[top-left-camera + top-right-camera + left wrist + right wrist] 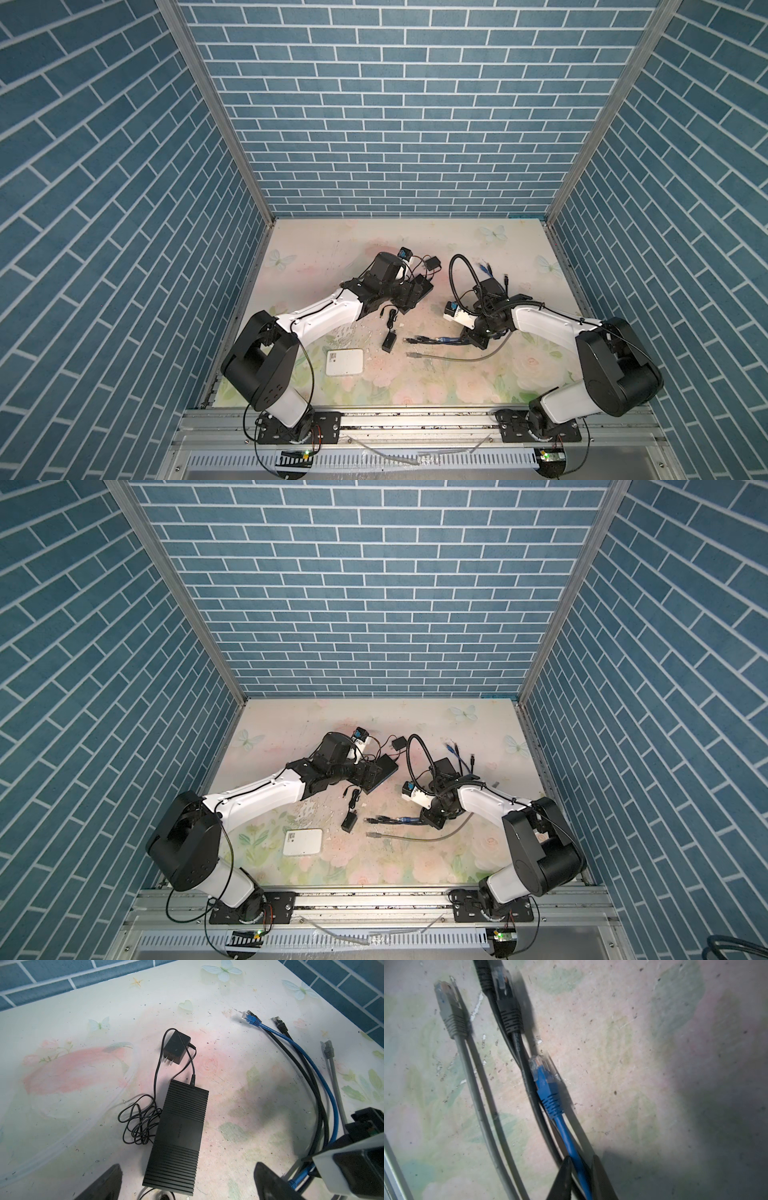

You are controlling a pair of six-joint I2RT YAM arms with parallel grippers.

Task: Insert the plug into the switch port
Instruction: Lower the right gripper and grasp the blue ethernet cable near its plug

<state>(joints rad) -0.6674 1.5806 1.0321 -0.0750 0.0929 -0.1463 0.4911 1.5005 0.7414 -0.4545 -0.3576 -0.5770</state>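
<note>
The switch (180, 1132) is a flat black ribbed box on the floral table; its ports do not show. My left gripper (187, 1180) hangs wide open over its near end, and both show in both top views: left gripper (415, 297), switch (380, 771). In the right wrist view a blue cable (571, 1142) ends in a clear plug (544, 1076) lying just beyond the fingers. My right gripper (581, 1169) is closing on the blue cable behind the plug, a black cable pressed alongside. In a top view the right gripper (469, 338) sits low, right of centre.
A black power adapter (176, 1047) and its coiled cord (139, 1124) lie beside the switch. Grey (448, 1007) and black (508, 1007) plugs lie next to the blue one. A second adapter (389, 343), a white box (345, 361) and a grey cable (457, 356) lie nearer the front.
</note>
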